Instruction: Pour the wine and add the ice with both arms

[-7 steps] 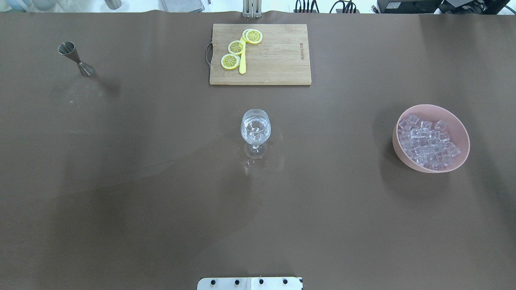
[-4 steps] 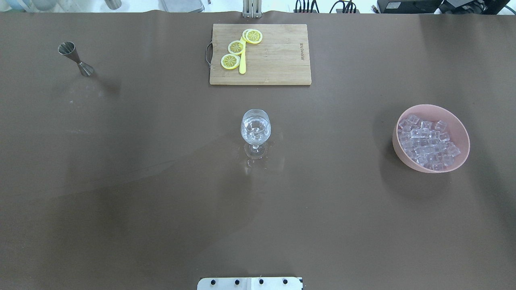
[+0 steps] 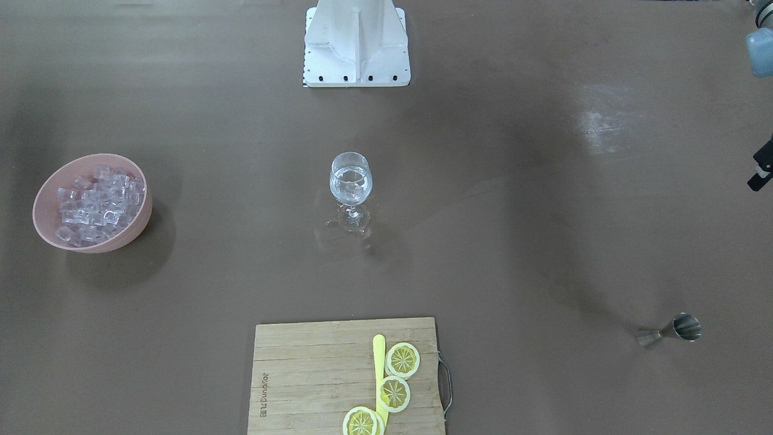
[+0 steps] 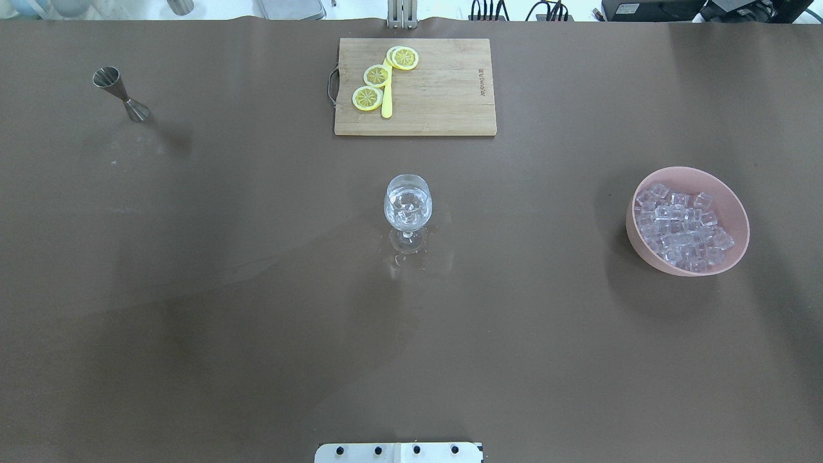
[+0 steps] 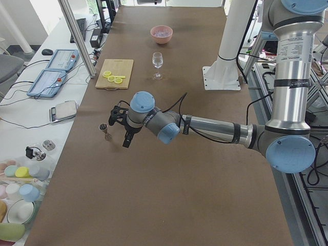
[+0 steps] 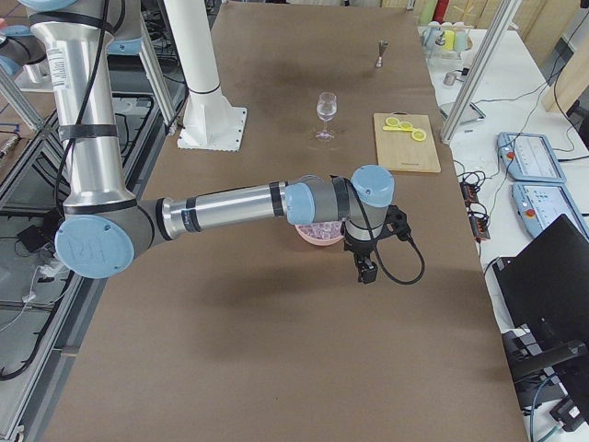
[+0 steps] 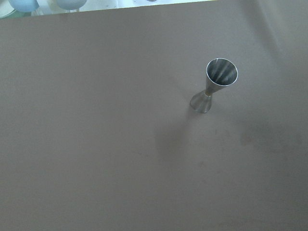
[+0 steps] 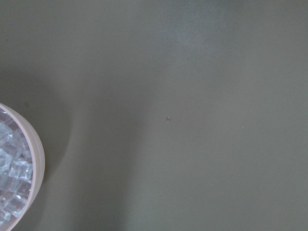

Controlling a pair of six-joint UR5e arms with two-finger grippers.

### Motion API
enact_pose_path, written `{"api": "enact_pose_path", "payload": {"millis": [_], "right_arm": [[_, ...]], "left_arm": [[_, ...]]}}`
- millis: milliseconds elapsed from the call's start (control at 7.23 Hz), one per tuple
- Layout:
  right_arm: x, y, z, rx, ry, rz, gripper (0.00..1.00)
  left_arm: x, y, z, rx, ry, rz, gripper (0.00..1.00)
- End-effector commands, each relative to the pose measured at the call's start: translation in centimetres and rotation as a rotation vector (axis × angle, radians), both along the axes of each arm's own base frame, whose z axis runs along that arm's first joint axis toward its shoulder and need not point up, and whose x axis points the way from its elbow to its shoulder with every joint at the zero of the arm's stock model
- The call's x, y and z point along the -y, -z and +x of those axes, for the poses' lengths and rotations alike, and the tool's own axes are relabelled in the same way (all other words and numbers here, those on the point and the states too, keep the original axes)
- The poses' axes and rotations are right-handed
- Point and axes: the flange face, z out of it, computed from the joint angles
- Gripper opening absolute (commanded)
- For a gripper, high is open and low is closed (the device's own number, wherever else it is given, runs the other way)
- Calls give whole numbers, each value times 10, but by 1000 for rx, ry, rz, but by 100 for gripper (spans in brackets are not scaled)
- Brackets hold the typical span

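Nothing on the table has moved in the last second. You have the glass (image 4: 407, 204) upright at centre with wine (image 3: 350, 188) and a few cubes in it; the rest of the ice (image 4: 683, 226) is in the bowl (image 4: 631, 226) at right. Left gripper (image 5: 126, 139) hangs beside the far-left jigger (image 4: 121, 94), right gripper (image 6: 365, 269) near the bowl; you cannot tell how far either is parted.

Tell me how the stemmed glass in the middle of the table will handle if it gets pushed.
The wine glass probably tips easily: a wide bowl holding ice cubes and clear liquid sits high on a thin stem over a small foot. It looks like thin glass, so likely fragile. Wet-looking glints on the table by the foot might let it slide.
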Motion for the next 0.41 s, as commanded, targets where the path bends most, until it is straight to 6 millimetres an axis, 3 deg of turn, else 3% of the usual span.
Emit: {"api": "enact_pose_path", "payload": {"millis": [0, 276], "right_arm": [[0, 0, 0, -1, 0, 1, 100], [0, 0, 1, 0, -1, 1, 100]], "left_arm": [[2, 5, -1, 2, 6, 15, 99], [5, 6, -1, 1, 14, 5, 99]]}}
